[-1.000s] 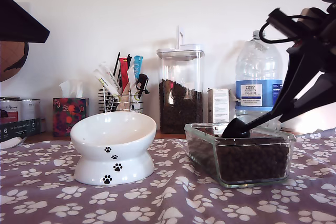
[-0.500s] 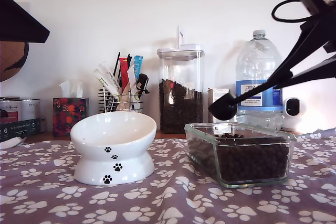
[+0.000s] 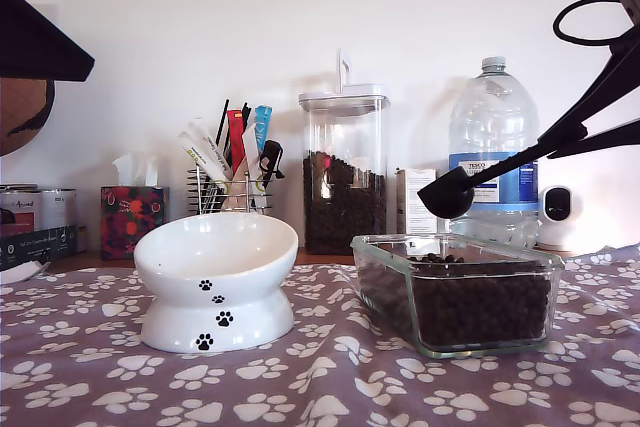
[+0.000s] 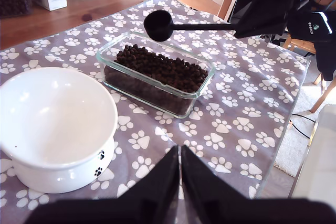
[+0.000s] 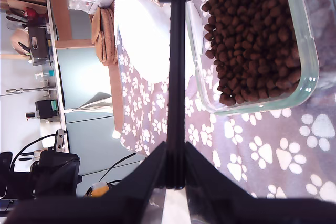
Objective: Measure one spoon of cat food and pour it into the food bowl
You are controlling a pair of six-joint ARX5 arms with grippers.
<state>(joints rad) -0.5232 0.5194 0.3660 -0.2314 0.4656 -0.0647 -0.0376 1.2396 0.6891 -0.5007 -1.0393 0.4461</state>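
Nearest the exterior camera, on the paw-print cloth [image 3: 330, 377], stand the food bowl [image 3: 216, 282] at that view's left and the glass dish [image 3: 455, 292] of cat food [image 3: 480, 309] at its right. Above the dish, clear of the kibble, hangs the spoon [image 3: 447, 193], its handle rising toward the exterior view's right into my second gripper [image 3: 580, 133], which pinches the handle end.

The second wrist view looks straight down that handle: my second gripper [image 5: 175, 174] is clamped on it, but the spoon's cup is cut off at the frame edge, so its contents are not visible there. The first wrist view shows the spoon [image 4: 157, 25] from above, over the far end of the dish [image 4: 156, 74]; the cup reads as a flat dark disc and I cannot tell whether it holds kibble. That view also shows the bowl's [image 4: 52, 124] inside white and bare.

My first gripper [image 4: 180, 174] has its fingers pressed together on nothing, over bare cloth; it does not appear in the exterior view.

Farther back stand a utensil rack [image 3: 232, 179], a kibble jar [image 3: 342, 172] and a water bottle [image 3: 492, 152].
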